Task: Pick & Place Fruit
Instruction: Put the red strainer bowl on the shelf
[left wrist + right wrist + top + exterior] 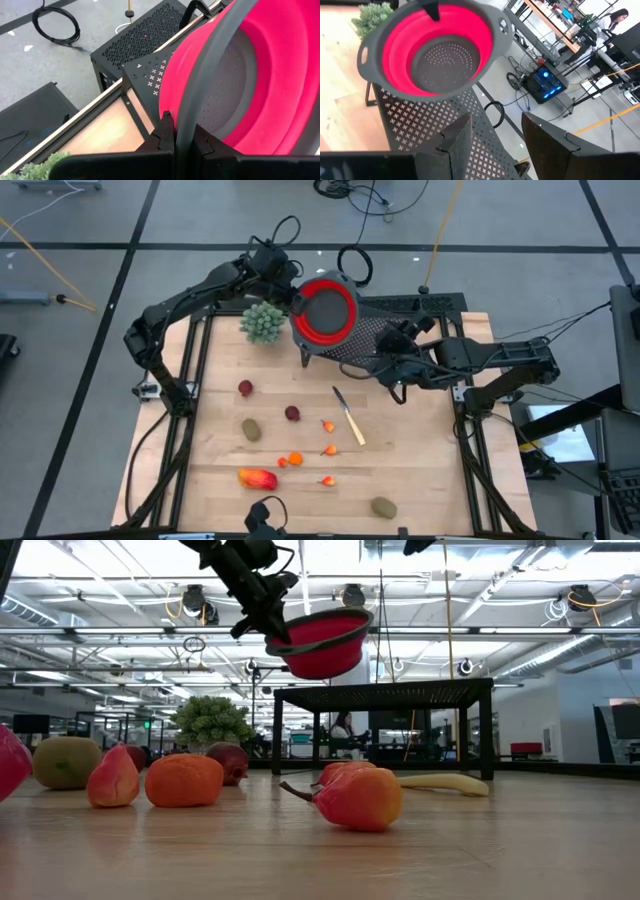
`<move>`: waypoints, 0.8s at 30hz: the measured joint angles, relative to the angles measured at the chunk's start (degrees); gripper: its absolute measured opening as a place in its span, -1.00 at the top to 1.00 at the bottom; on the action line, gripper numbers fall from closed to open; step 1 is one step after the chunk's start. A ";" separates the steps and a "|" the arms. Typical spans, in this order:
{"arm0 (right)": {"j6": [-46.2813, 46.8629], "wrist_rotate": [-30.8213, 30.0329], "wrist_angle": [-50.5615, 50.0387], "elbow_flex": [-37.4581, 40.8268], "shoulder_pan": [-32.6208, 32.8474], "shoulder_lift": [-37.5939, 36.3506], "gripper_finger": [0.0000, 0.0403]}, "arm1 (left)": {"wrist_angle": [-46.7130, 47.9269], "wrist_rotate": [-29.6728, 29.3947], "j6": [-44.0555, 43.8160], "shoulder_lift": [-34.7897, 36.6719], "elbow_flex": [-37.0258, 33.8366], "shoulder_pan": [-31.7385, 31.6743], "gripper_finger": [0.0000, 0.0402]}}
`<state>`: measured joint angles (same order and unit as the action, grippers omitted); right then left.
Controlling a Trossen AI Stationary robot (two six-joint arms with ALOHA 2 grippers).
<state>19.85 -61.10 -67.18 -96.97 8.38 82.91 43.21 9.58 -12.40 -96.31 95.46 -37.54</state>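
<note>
Fruit lies spread over the wooden table (420, 470): a red-orange-yellow oblong (258, 478), two dark red balls (245, 388) (292, 413), two brownish-green ovals (250, 429) (383, 507) and several small orange bits (292, 460). At the far edge my left gripper (182, 132) is shut on a red colander with a grey rim (323, 310), held up over a black perforated stand (400, 320). My right gripper (492, 135) stands open above that stand, right of the colander (432, 50), with nothing between its fingers. My left gripper pinches the colander's grey rim (184, 120) between its two fingers, at the side toward the table's left. The fingers slant down from the far left and lie across the rim. The colander (320, 640) hangs clear above the stand, slightly tilted, its open side up.
A pale green knobbly bunch (264, 321) sits at the far left, just beside the colander. A slim yellow-handled knife (349, 416) lies mid-table. The black stand (385, 695) rises on legs at the table's far edge. Bare wood shows at the near right.
</note>
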 joint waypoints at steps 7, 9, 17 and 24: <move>3.51 0.09 -5.85 0.00 0.02 0.00 0.18 | 0.16 1.26 -2.57 0.00 0.00 -0.43 1.00; 4.24 0.07 -7.00 0.00 0.02 0.00 0.18 | 0.26 2.06 -3.98 0.00 0.00 -0.57 1.00; 5.04 -0.61 -12.90 0.00 0.02 -0.67 0.23 | 3.61 5.42 -6.23 0.00 2.58 -0.13 1.00; 7.20 -0.60 -18.22 0.26 0.02 -3.32 0.39 | 7.60 5.47 -8.30 0.04 5.33 0.56 1.00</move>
<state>27.04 -61.70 -85.40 -96.71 8.40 79.59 50.80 15.05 -20.70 -96.27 100.79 -36.98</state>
